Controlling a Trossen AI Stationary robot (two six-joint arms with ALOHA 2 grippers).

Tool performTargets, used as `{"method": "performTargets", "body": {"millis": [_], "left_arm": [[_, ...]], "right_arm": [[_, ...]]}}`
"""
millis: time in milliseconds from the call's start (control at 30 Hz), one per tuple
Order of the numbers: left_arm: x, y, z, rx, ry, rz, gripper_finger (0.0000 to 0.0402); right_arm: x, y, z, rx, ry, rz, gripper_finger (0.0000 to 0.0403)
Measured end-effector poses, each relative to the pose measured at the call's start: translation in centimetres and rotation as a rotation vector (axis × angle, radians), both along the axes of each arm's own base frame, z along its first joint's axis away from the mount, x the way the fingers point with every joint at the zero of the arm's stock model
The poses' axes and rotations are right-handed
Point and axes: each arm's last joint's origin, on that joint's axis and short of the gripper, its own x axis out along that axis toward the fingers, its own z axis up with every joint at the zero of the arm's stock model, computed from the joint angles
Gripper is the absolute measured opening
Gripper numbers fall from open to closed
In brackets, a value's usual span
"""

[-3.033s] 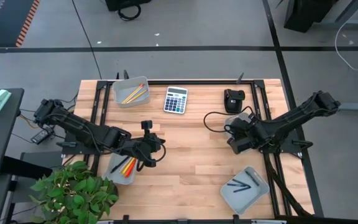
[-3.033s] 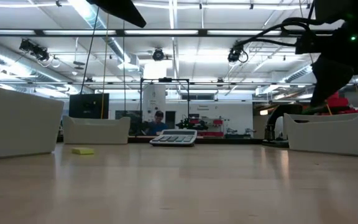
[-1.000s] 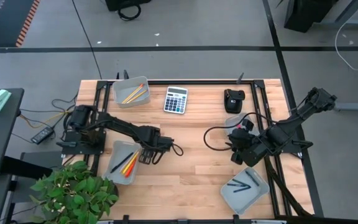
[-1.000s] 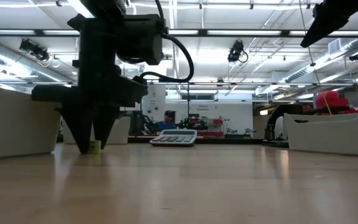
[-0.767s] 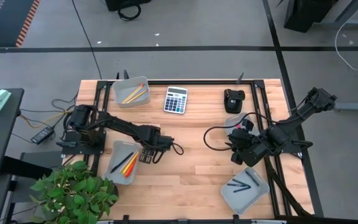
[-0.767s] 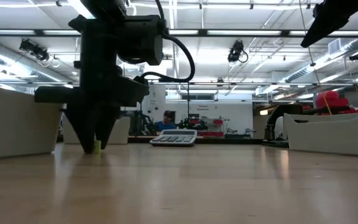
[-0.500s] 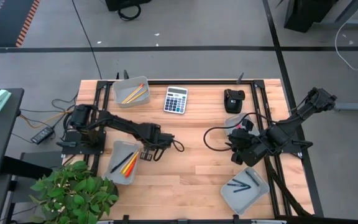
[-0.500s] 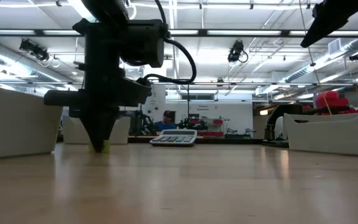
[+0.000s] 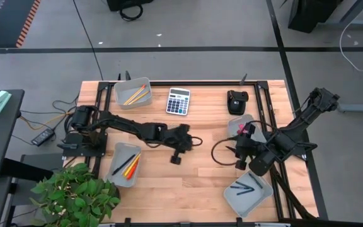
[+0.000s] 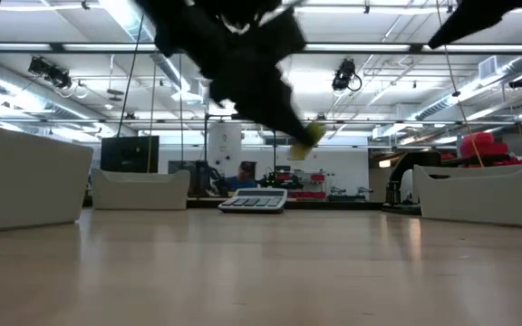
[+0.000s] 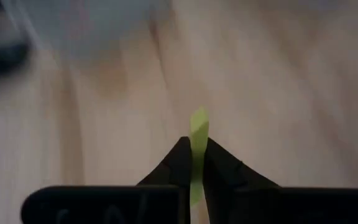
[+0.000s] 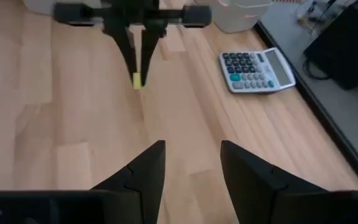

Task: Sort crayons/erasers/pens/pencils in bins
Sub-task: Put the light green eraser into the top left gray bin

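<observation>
Eraser pinched above mid-table

Fingers of my left gripper (image 11: 192, 163) are clamped on a small yellow-green eraser (image 11: 198, 129), which sticks out past the tips. I carry it in the air over the middle of the wooden table (image 9: 200, 167), between the bin (image 9: 126, 163) holding crayons (image 9: 130, 165) on my left and my right gripper (image 12: 190, 163). That one hangs with its jaws spread, holding nothing, facing the eraser. A calculator (image 9: 178, 101) lies at the far edge.
</observation>
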Motion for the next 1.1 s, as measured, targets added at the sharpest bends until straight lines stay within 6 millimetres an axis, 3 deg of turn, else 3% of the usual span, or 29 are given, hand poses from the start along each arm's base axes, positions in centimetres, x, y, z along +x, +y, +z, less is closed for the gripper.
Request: {"method": "performTargets", "body": {"millis": [100,267,467,633,833,1100], "left_arm": [[0.5,0.3,0.3,-0.038,-0.275,0.000,0.0025],[-0.2,2.2,0.6,-0.217,-0.589,-0.021,0.0025],[-1.5,2.7,1.0,-0.351,-0.781,-0.071,0.0025],[-1.6,1.9,1.1,-0.388,-0.780,-0.108,0.0027],[-1.6,1.1,1.3,-0.392,-0.801,-0.134,0.0028],[-1.7,0.4,1.7,-0.407,-0.842,-0.120,0.0037]], "right_arm": [[-0.6,0.3,-1.3,-0.011,0.018,0.010,0.0164],[-1.0,1.0,-2.8,-0.039,-0.047,0.035,0.0164],[0.2,1.4,-4.0,-0.098,-0.205,0.043,0.0164],[1.5,0.9,-4.5,-0.086,-0.252,0.056,0.0164],[3.4,0.6,-3.5,0.001,-0.348,0.183,0.0164],[5.0,-1.3,-3.1,0.077,-0.363,0.214,0.0164]]}}
